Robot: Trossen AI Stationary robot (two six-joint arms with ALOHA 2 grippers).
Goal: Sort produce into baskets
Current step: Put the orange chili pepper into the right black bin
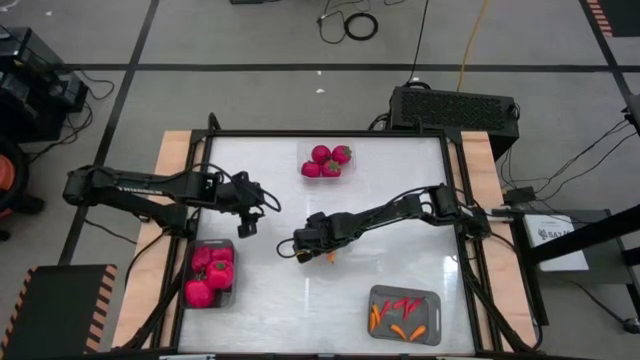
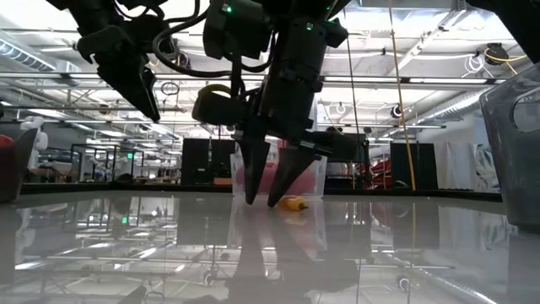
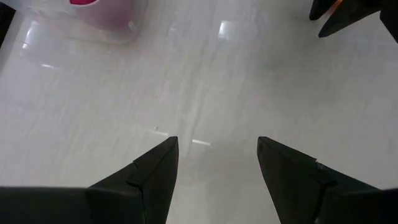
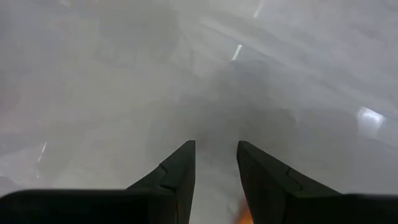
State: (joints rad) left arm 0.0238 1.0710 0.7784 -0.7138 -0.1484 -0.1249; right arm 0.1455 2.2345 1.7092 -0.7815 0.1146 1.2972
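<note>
The right gripper [image 2: 272, 201] stood with fingers slightly parted, tips on the table [image 1: 400, 240], beside a small orange piece [image 2: 293, 203]. The left gripper [image 3: 217, 158] hovered, fingers spread, empty.

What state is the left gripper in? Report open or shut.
Open: the left gripper shows a wide gap between its fingers, with bare table visible between them.

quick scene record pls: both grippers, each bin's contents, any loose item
left gripper: fingers open, empty, beside the grey rectangular plastic bin of lumpy magenta-red pieces
right gripper: mid-table, fingers apart, low over the white tabletop
loose item: small orange piece by the right fingers, not gripped
clear tray: round red green-topped pieces
second grey bin: slender orange and red pieces
</note>
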